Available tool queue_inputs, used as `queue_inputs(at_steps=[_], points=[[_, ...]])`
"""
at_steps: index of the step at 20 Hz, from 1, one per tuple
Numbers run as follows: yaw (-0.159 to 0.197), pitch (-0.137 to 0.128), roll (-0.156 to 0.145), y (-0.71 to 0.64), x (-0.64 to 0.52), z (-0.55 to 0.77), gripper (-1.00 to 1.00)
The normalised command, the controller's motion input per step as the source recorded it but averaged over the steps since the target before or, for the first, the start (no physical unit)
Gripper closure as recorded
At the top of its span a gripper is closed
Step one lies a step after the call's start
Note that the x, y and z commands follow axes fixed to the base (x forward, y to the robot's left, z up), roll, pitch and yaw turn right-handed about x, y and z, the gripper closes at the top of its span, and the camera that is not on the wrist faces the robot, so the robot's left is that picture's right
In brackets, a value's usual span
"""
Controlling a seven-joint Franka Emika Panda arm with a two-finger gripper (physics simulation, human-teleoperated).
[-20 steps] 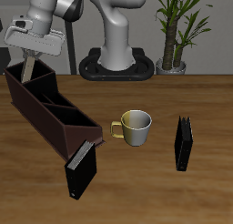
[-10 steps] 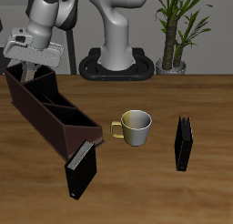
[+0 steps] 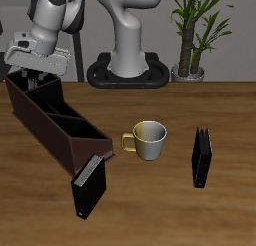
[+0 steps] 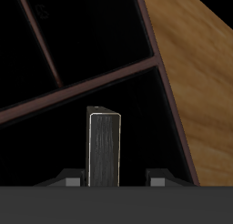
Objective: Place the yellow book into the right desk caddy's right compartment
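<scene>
The end effector (image 3: 33, 80) hangs low over the far end of the right desk caddy (image 3: 60, 125), its fingers pinching the yellow book (image 4: 104, 146), which stands upright and edge-on between them and dips into the caddy's end cell, the right compartment (image 4: 109, 127). Farther forward on the wooden surface (image 3: 170, 200), a black book with a grey edge (image 3: 88, 186) leans at the caddy's near end. A mug (image 3: 148, 139) and a thicker black book (image 3: 201, 156) stand apart beside it.
</scene>
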Motion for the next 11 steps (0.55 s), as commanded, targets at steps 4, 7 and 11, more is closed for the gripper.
queue_inputs(at_steps=[4, 7, 11], points=[[-0.004, -0.023, 0.002, 0.1, -0.03, 0.14, -1.0], [0.006, -0.027, 0.016, 0.08, -0.03, 0.16, -1.0], [-0.007, -0.033, 0.002, 0.1, 0.01, 0.21, -1.0]])
